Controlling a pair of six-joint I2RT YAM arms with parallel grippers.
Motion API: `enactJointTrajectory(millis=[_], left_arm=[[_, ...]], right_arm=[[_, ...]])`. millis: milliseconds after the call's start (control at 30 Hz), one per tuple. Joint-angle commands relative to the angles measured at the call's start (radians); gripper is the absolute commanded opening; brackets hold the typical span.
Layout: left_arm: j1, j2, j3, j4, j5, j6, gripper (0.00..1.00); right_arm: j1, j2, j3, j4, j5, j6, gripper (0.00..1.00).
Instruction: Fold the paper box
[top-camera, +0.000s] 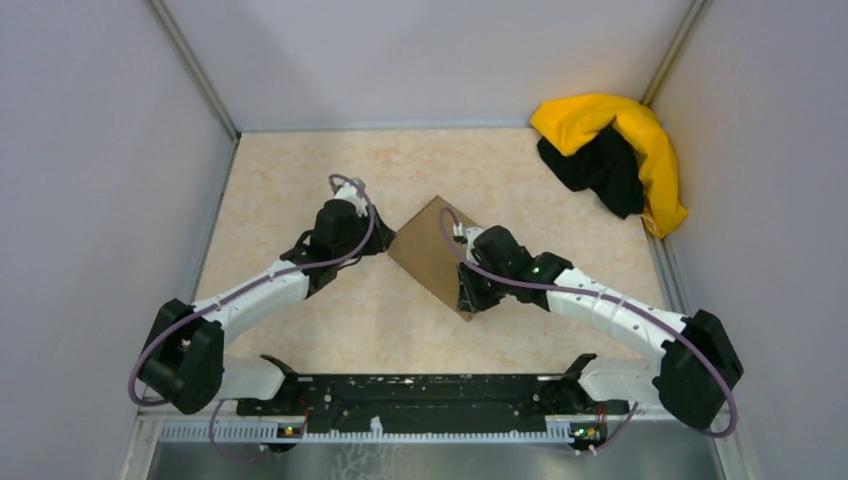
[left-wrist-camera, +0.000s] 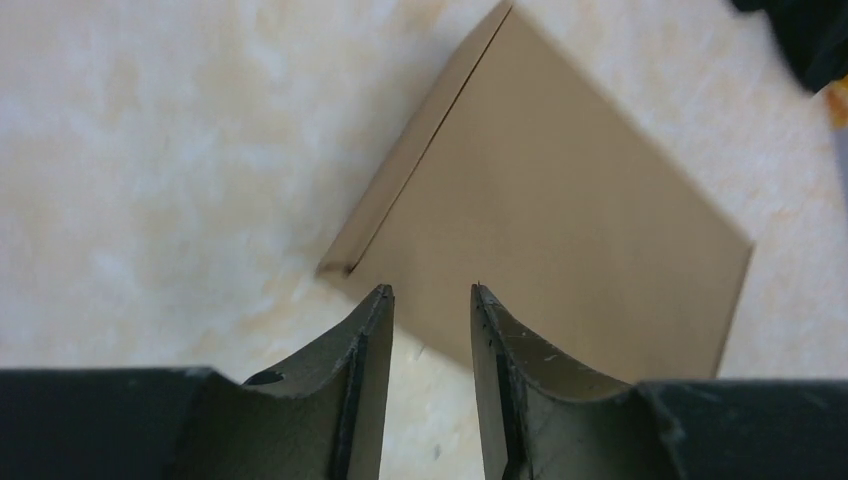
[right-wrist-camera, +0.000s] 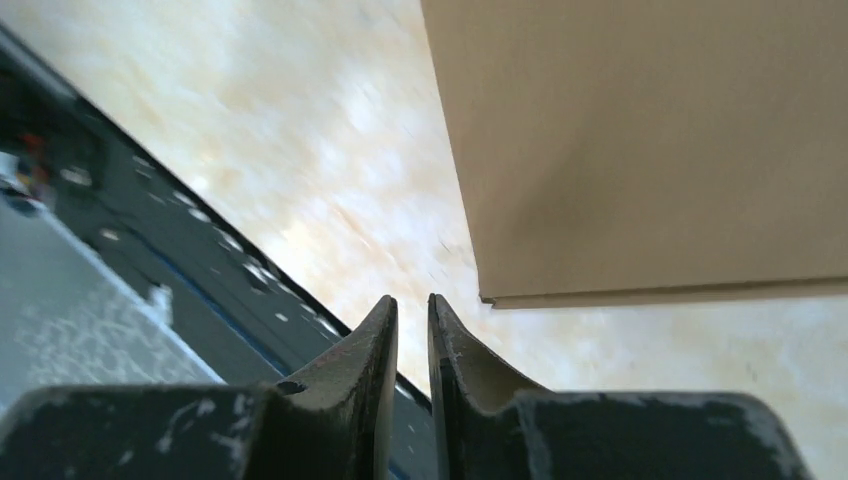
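Your left gripper (left-wrist-camera: 432, 290) is hovering empty, jaws parted, at the paper box's (left-wrist-camera: 560, 220) nine o'clock corner; your right gripper (right-wrist-camera: 412, 300), barely parted and empty, is sitting at five o'clock. Lying closed between them, the box seems nearly done; next calls for pressing its seam flat.

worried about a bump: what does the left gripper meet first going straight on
Probably the flat brown cardboard box, its near edge just ahead of the left gripper; depth is unclear.
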Motion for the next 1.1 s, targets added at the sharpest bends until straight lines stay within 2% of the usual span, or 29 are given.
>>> enactJointTrajectory(millis=[0, 133, 233, 333, 400, 433, 500, 533, 567, 600, 633, 800, 867, 967, 1067], left_arm=[[-0.006, -0.098, -0.111, -0.144, 0.031, -0.059, 0.41], [-0.005, -0.210, -0.161, -0.190, 0.011, -0.067, 0.45], [0.003, -0.252, -0.148, -0.190, -0.058, -0.038, 0.59], [0.055, -0.199, -0.063, -0.194, -0.054, 0.013, 0.69], [0.103, -0.124, 0.016, -0.210, -0.020, 0.046, 0.73], [0.129, -0.079, 0.055, -0.218, 0.003, 0.058, 0.77], [0.179, 0.001, 0.114, -0.222, 0.059, 0.072, 0.80], [0.196, 0.038, 0.136, -0.214, 0.101, 0.079, 0.91], [0.208, 0.076, 0.158, -0.209, 0.137, 0.085, 0.98], [0.217, 0.116, 0.188, -0.215, 0.158, 0.088, 0.99], [0.221, 0.152, 0.224, -0.218, 0.176, 0.094, 0.99], [0.227, 0.310, 0.331, -0.254, 0.218, 0.104, 0.99], [0.227, 0.345, 0.346, -0.254, 0.215, 0.106, 0.99], [0.227, 0.380, 0.355, -0.249, 0.216, 0.109, 0.99], [0.227, 0.394, 0.352, -0.237, 0.215, 0.114, 0.99]], right_arm=[[0.007, -0.006, -0.067, -0.067, 0.057, 0.047, 0.19], [0.006, -0.040, -0.067, -0.048, 0.087, 0.078, 0.30], [-0.038, -0.079, -0.043, -0.063, 0.166, 0.097, 0.34], [-0.171, -0.113, -0.038, -0.072, 0.202, 0.130, 0.34], [-0.221, -0.162, -0.032, -0.097, 0.292, 0.154, 0.36], [-0.228, -0.200, -0.034, -0.106, 0.355, 0.168, 0.42], [-0.240, -0.262, -0.049, -0.116, 0.462, 0.199, 0.62], [-0.248, -0.278, -0.057, -0.121, 0.492, 0.211, 0.70], [-0.258, -0.286, -0.066, -0.125, 0.509, 0.224, 0.73], [-0.267, -0.282, -0.074, -0.135, 0.522, 0.238, 0.83], [-0.272, -0.273, -0.081, -0.141, 0.526, 0.247, 0.87], [-0.276, -0.283, -0.151, -0.152, 0.650, 0.367, 0.89], [-0.291, -0.302, -0.191, -0.126, 0.679, 0.401, 0.83], [-0.341, -0.274, -0.225, -0.100, 0.658, 0.443, 0.67], [-0.379, -0.238, -0.257, -0.007, 0.611, 0.431, 0.63]])
